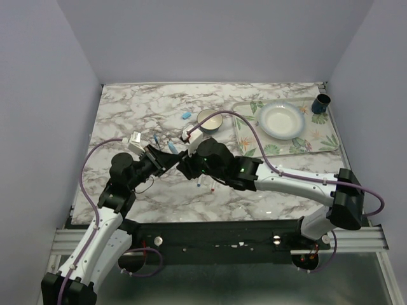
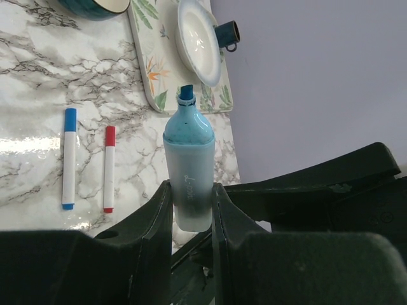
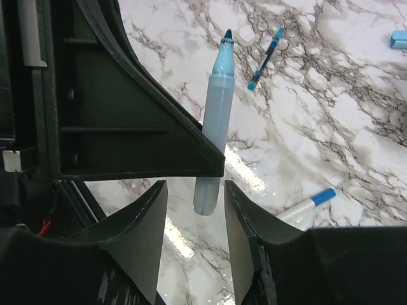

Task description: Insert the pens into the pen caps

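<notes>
**Two arms meet at one pen, seemingly in a hand-over**

Above the middle of the marble counter, the left tool is clamped tight on the rear half of a pale blue pen. The pen's bare blue tip points away from the fingers. The right tool has its fingers spread either side of the pen's blunt rear end, with a gap on both sides, gripping nothing. A blue cap lies apart on the counter, near a bowl. A blue-ended pen and a red-ended pen lie side by side on the counter below.

What could go wrong, as I judge it:
- **Weak grip:** the right tool reaches only the very end of the barrel, so the pen may swing or slip once held there.
- **Early release:** if the left tool lets go too soon, the pen drops.
- **Collision:** the two tools sit very close and could knock together.
</notes>
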